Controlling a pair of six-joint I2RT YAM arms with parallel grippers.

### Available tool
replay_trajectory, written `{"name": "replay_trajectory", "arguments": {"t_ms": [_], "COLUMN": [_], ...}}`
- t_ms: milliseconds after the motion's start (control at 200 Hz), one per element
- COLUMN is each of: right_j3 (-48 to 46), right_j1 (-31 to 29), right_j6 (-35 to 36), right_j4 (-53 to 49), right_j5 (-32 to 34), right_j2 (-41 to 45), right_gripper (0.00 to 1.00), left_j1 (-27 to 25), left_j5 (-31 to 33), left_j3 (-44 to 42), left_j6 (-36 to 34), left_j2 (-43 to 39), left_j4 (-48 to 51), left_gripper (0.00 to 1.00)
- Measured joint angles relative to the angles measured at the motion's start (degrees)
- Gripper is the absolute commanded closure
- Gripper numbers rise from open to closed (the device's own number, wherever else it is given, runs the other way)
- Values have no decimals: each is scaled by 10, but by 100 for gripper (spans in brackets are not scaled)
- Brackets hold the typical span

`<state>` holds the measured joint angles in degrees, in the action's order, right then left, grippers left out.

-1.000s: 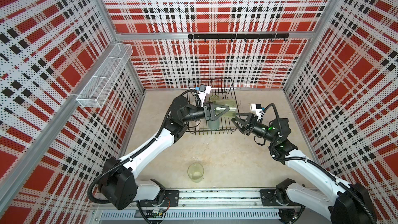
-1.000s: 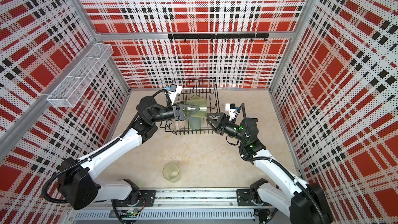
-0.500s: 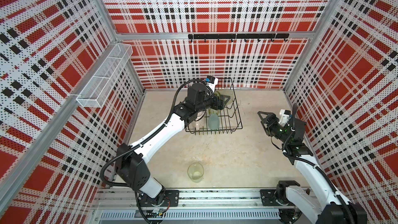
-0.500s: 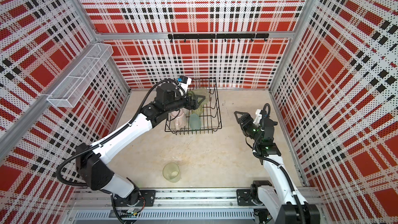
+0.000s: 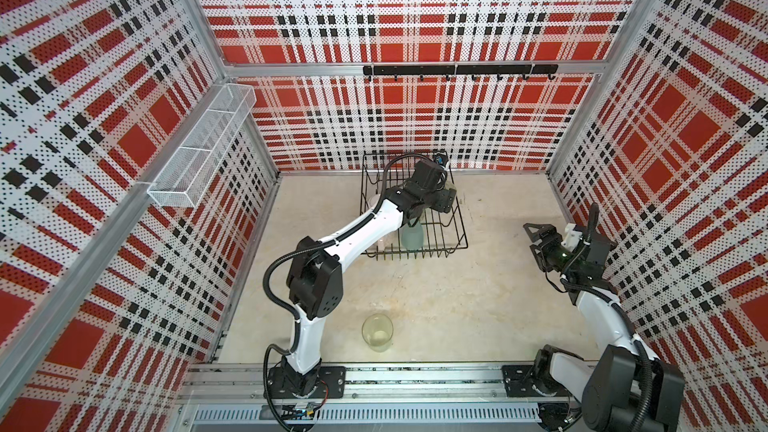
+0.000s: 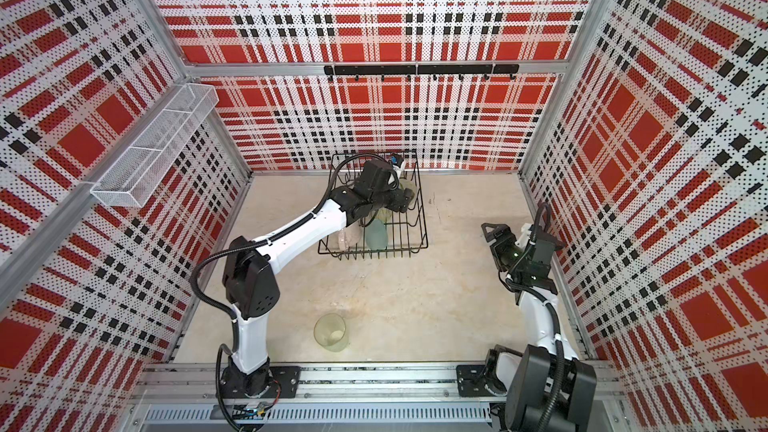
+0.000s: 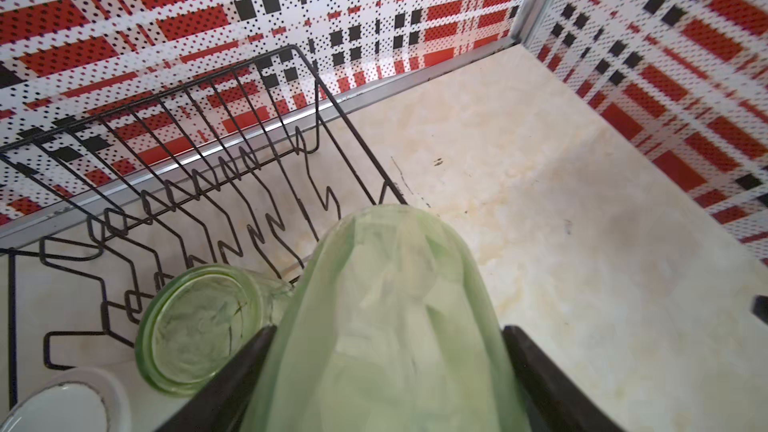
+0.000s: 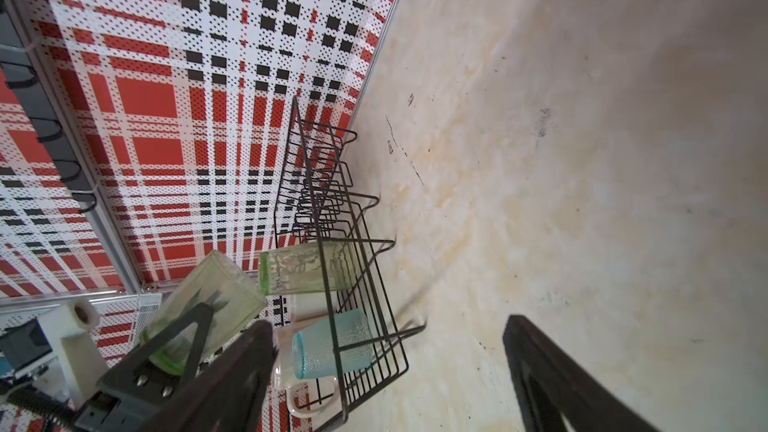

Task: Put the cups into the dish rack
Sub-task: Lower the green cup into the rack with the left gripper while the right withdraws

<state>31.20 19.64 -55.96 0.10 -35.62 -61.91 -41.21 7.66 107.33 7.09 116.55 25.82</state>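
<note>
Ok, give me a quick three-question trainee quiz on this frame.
1. True or false: the right gripper holds a cup.
2. Which cup is in the left gripper? A teal, B green, C pink.
3. How many cups stand on the table outside the rack?
Key: 1 false, it is open and empty; 2 B, the green tumbler; 3 one, the frosted cup.
</note>
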Motion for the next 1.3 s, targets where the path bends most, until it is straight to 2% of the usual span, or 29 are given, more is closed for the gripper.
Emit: {"name": "replay_trajectory", "arguments": {"t_ms": [246, 341, 366, 737, 1298], "right_j3": [0, 2, 3, 30, 31], "right_j1": [1, 4, 4, 4, 4], "right_j6": [54, 66, 69, 93, 102], "right_j4": [-57, -72, -76, -98, -115], "right_j5": [2, -5, -7, -28, -26], "right_j2": [2, 1, -2, -24, -6], "right_gripper": [8, 4, 0, 0, 0], "left_j1": [-11, -14, -15, -44, -47], "left_j5": [32, 34, 34, 43, 29], "left_j3": [48, 54, 54, 52, 69], "left_j6": [-15, -23, -27, -76, -89], "left_j2": [71, 85, 87, 106, 137], "left_j4": [47, 66, 71, 125, 176], "left_gripper": [20, 19, 19, 18, 13]}}
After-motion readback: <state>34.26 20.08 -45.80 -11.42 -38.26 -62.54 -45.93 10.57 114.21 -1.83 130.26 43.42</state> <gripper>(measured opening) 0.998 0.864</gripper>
